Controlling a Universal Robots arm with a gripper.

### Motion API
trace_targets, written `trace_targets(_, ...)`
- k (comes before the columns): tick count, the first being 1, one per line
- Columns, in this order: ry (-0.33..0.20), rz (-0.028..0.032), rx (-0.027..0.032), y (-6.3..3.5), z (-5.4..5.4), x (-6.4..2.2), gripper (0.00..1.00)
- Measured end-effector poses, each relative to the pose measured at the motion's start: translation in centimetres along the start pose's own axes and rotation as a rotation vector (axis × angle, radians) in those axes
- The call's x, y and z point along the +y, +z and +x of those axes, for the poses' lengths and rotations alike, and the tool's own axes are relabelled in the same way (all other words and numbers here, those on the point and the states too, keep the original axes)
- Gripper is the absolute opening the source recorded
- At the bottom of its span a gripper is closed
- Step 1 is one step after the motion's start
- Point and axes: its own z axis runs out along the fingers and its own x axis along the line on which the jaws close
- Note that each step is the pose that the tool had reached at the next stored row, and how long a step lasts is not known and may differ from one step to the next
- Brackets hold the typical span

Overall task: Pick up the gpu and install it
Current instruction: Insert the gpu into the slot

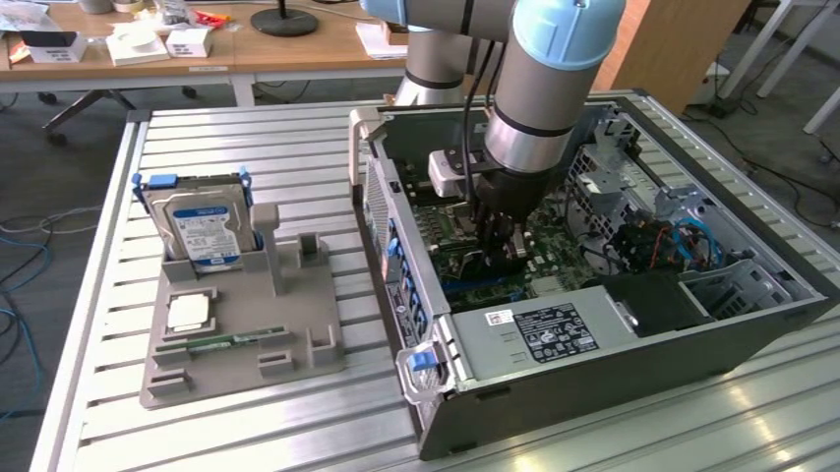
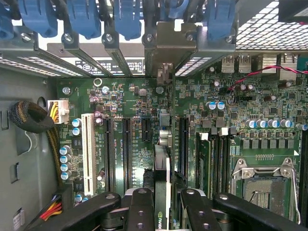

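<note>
gripper (image 2: pixel 162 202) clamps gpu (image 2: pixel 162 168) edge-on over motherboard (image 2: pixel 139 101) | thin, stiff, light, fragile card – hold by edges

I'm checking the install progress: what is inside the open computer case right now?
Inside the computer case the gripper holds the gpu on edge over the green motherboard, among its slots. A grey power supply sits beside it. The card's lower edge is hidden, so seating can't be judged.
</note>
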Motion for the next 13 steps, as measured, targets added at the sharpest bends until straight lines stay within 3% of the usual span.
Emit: trace_targets(13,0.0,0.0001,-0.0001,0.01,0.01,0.0,0.26)
